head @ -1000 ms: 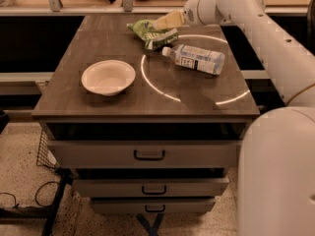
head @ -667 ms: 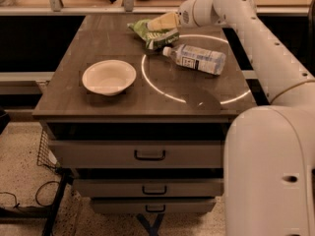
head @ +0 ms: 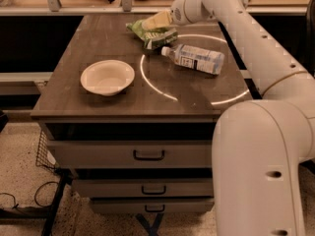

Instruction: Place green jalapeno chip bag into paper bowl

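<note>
The green jalapeno chip bag (head: 153, 35) lies crumpled on the far middle of the dark wooden table (head: 98, 107). The paper bowl (head: 107, 77) is off-white, upright and empty, on the left front part of the table, well apart from the bag. My gripper (head: 153, 22) reaches in from the right on the white arm and sits right over the top of the bag, still several centimetres above it. The part of the bag under the gripper is hidden.
A clear plastic bottle with a white label (head: 195, 58) lies on its side just right of the bag. A bright ring of light (head: 192, 68) marks the tabletop. Drawers (head: 147, 154) are below the table's front edge. My arm's big white link (head: 261, 171) fills the right foreground.
My gripper has moved a little to the left, further over the chip bag. The bag, bowl and bottle have not moved.
</note>
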You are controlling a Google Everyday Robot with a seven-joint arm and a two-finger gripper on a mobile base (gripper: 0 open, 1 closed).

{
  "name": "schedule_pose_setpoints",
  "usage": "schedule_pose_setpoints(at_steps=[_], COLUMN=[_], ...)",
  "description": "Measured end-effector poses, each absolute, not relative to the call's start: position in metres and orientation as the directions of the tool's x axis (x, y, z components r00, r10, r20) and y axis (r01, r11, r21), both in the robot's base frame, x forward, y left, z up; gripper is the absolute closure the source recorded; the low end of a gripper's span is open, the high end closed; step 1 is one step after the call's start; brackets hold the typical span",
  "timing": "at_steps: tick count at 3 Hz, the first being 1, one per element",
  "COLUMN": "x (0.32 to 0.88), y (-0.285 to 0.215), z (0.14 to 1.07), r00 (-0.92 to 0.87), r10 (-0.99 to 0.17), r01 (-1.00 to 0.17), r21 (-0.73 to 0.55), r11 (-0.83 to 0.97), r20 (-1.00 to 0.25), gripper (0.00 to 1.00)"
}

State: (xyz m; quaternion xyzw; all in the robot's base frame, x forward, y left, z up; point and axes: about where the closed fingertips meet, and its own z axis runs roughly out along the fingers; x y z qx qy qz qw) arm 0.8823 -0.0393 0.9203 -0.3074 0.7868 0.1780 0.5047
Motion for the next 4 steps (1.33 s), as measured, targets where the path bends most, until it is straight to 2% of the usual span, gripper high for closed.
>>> schedule_pose_setpoints(at_steps=[1, 3, 4], x=[0.872, 0.863, 0.869], y=[-0.028, -0.012, 0.002], z=[0.905, 0.865, 0.847], r00=[-0.323, -0.402, -0.438], r10=[-0.361, -0.379, -0.367], r01=[-0.636, -0.627, -0.659], r21=[-0.082, -0.051, 0.015], r11=[0.767, 0.777, 0.752], r20=[-0.875, -0.833, -0.820], gripper=[0.00, 0.00, 0.23])
